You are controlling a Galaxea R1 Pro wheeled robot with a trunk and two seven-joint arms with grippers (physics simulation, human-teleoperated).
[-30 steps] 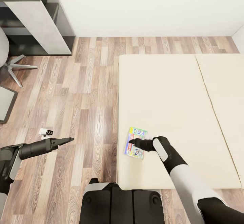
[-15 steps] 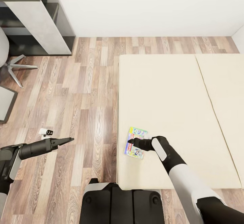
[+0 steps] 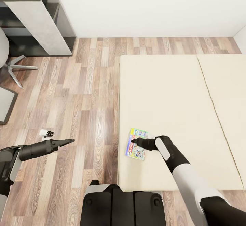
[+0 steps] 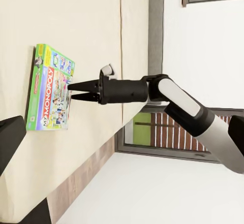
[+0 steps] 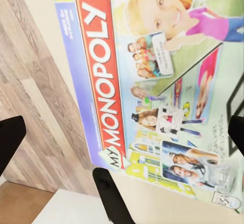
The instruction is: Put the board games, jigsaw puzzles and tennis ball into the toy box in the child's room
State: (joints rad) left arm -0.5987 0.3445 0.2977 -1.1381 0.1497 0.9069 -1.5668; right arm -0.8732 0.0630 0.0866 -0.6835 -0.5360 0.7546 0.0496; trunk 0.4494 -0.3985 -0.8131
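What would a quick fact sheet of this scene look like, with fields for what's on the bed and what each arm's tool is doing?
Place: bedroom with wood floor
Bed: beige mattress, one board game lying flat near its edge
Game: green-edged "My Monopoly" box, face up
Right tool: just over the game, fingers wide open, not gripping it
Left tool: held over the floor, away from the bed; open or shut unclear
Also seen: grey desk, chair base

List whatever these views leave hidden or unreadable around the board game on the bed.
- Head view: the right gripper covers the middle of the board game; contact cannot be judged.
- Left wrist view: the right gripper's tips sit just off the game's face, too side-on to tell touching from hovering.
- Right wrist view: the game's top and right side are cut by the frame.
- Head view: the bed runs past the right edge.
- Head view: the left gripper is too side-on to tell whether it is open.
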